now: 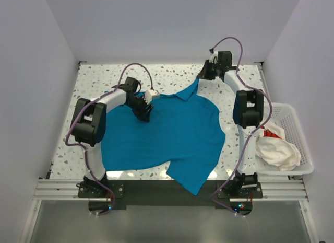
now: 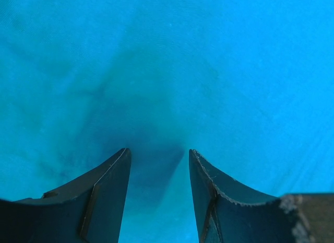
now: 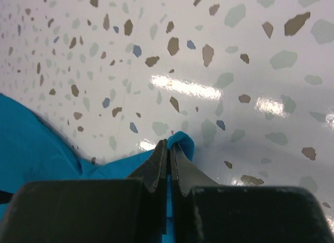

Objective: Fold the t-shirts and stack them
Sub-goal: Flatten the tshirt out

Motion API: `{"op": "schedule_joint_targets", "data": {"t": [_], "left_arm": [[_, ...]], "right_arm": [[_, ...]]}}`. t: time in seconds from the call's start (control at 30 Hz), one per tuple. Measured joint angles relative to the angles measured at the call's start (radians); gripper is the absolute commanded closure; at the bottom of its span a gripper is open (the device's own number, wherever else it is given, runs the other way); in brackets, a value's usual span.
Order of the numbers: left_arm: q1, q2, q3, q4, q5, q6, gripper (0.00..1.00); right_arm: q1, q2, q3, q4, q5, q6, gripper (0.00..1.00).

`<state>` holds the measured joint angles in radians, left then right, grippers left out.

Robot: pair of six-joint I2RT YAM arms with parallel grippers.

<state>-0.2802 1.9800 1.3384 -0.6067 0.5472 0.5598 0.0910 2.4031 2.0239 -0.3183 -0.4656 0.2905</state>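
Right wrist: right end effector (image 3: 168, 145) tight on teal t-shirt (image 3: 31, 143) edge, mostly hidden; left end effector (image 2: 159, 154) apart

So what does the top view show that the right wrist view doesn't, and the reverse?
Only the top view: the whole blue shirt spread out, the left pincer open over it, and the basket holding a white shirt with red marks. Only the right wrist view: the right pincer shut on a small fold at the blue shirt's edge. Both: the blue shirt and the speckled table.
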Motion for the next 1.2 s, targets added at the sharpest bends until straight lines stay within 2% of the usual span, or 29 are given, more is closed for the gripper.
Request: {"op": "schedule_joint_targets", "data": {"t": [0.17, 0.33, 0.63, 0.77, 0.8, 0.83, 0.93, 1.0, 1.03, 1.13, 1.2], "left_arm": [[0.0, 0.002, 0.0, 0.003, -0.003, 0.0, 0.47], [0.0, 0.002, -0.002, 0.006, -0.004, 0.001, 0.48], [0.0, 0.0, -0.011, 0.017, -0.002, 0.002, 0.47], [0.003, 0.0, -0.011, 0.017, 0.003, 0.001, 0.47], [0.006, -0.001, -0.011, 0.017, 0.011, 0.001, 0.47], [0.01, -0.002, -0.011, 0.018, 0.02, 0.0, 0.47], [0.023, -0.004, -0.018, 0.03, 0.052, -0.012, 0.47], [0.027, -0.006, -0.019, 0.054, 0.066, -0.028, 0.47], [0.027, -0.008, -0.018, 0.072, 0.073, -0.039, 0.46], [0.026, -0.011, 0.002, 0.137, 0.085, -0.073, 0.46], [0.022, -0.011, 0.031, 0.206, 0.086, -0.098, 0.46]], "right_arm": [[0.026, -0.044, -0.008, 0.087, 0.041, 0.026, 1.0], [0.09, -0.068, -0.008, 0.14, 0.149, 0.0, 1.0], [0.198, -0.066, -0.003, 0.203, 0.37, -0.126, 1.0], [0.217, -0.035, 0.049, 0.204, 0.477, -0.19, 0.99], [0.217, -0.026, 0.058, 0.204, 0.496, -0.201, 0.96], [0.217, -0.017, 0.064, 0.204, 0.521, -0.214, 0.82], [0.211, 0.011, 0.065, 0.202, 0.58, -0.243, 0.53], [0.209, 0.031, 0.065, 0.199, 0.606, -0.265, 0.45], [0.208, 0.04, 0.065, 0.193, 0.613, -0.272, 0.37], [0.203, 0.053, 0.067, 0.157, 0.63, -0.289, 0.29], [0.196, 0.051, 0.067, 0.141, 0.62, -0.29, 0.29]]}}
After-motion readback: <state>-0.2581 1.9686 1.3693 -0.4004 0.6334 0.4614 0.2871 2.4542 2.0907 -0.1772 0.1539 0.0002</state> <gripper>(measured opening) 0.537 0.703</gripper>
